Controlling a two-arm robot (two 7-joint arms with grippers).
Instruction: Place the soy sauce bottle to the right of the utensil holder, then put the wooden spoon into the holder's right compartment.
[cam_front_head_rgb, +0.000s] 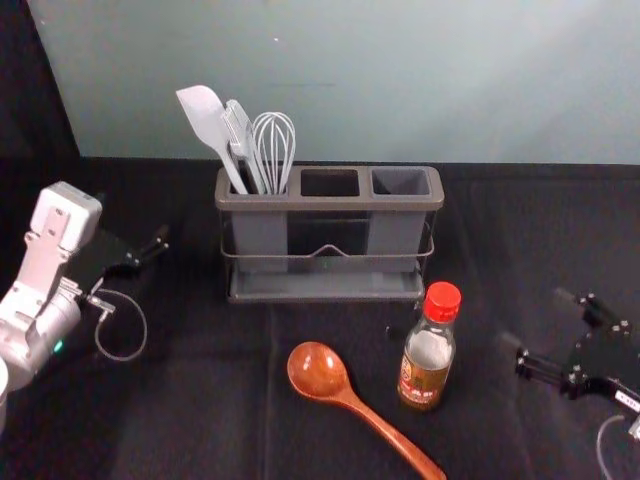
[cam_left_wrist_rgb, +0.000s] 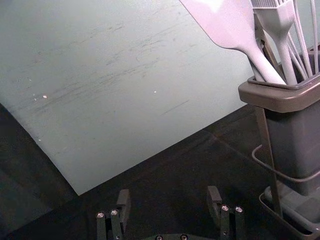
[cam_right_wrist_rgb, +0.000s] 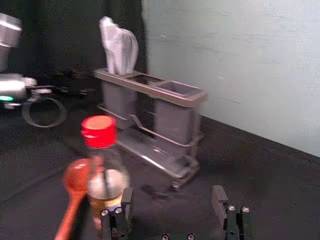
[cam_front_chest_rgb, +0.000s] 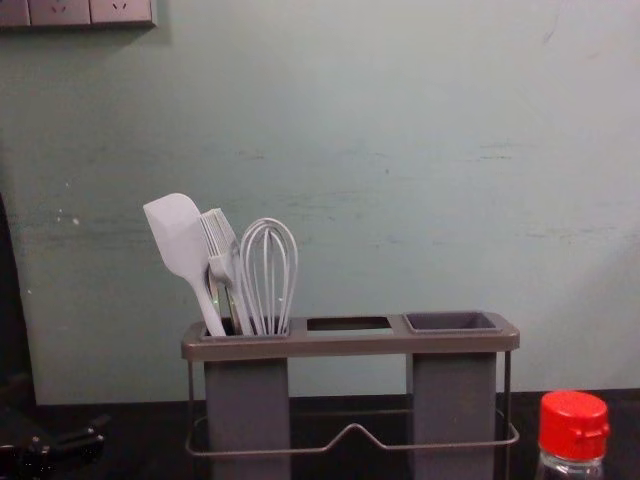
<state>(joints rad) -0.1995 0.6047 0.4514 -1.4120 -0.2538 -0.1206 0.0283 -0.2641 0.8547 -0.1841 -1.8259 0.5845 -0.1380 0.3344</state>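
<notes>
Red-capped clear soy sauce bottle (cam_front_head_rgb: 425, 372), upright, front-right of grey three-compartment utensil holder (cam_front_head_rgb: 330, 203); likely rigid, slippery, best gripped mid-body. Right end effector (cam_right_wrist_rgb: 172, 194) (wide open, empty), right of bottle. Left end effector (cam_left_wrist_rgb: 168, 195), open, empty, left of holder.

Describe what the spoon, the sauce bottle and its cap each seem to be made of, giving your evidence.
Spoon: probably varnished wood; reddish-brown with glossy highlights.
Bottle: clear and smooth, glass or possibly clear plastic; its contents show through.
Cap: likely moulded plastic; uniformly bright red, slightly shiny, with a small tab at the rim.
</notes>
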